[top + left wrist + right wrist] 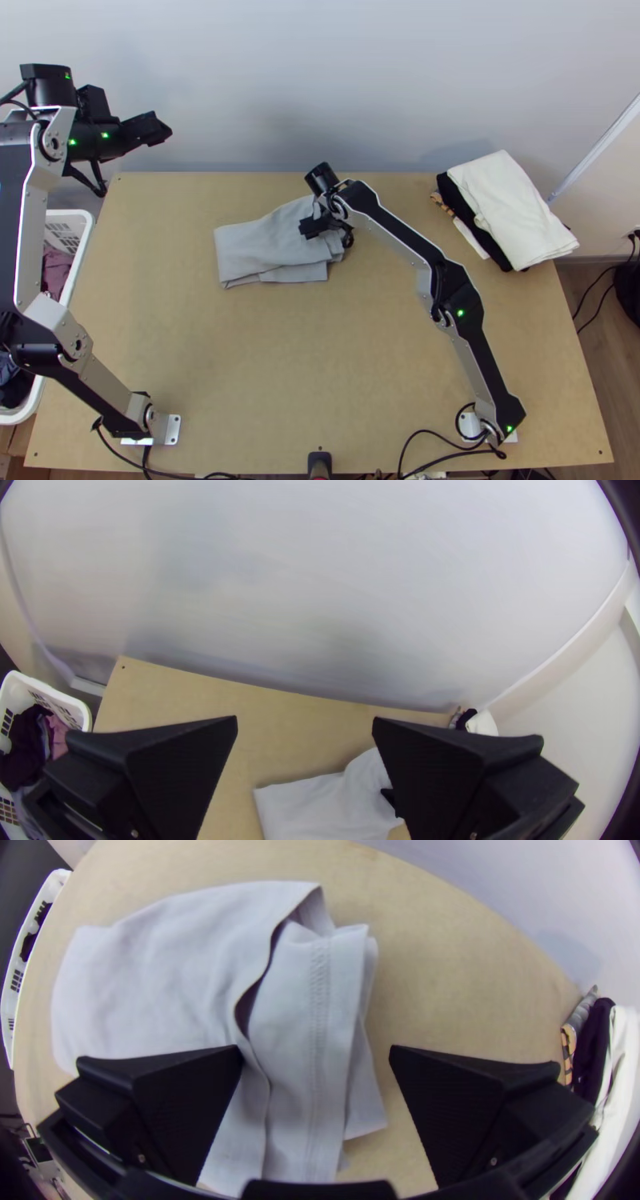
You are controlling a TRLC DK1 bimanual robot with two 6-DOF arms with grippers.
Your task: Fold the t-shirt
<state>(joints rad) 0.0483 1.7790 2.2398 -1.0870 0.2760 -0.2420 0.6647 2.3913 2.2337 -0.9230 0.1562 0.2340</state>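
On the far half of the tabletop point(320, 344), a bit left of the middle, lies the grey t-shirt point(260, 244). It is folded into a long, flat strip that lies a little slanted. Its right end is a bit nearer the far edge than a straight strip would be, and one layer peeks out on the side facing the near edge. At the right end I can see loose layers and a sewn hem point(320, 987), with a gap between two of the layers.

My right tool point(328, 230) is over that right end of the t-shirt. Its two fingers point(177, 1107) are wide apart and pinch nothing. One is over the cloth and the other is over bare wood. I can't tell if they touch the cloth.

My left tool point(160, 130) is up past the far left corner, in front of the pale wall point(240, 80), well apart from the t-shirt. Its two black fingers point(177, 767) are wide apart too, with no cloth in them.

By the far right corner is a pile of clothes point(508, 208), white on top with black under it. Next to the left edge is a white basket point(80, 218) with pink and dark clothes point(54, 268) in it.
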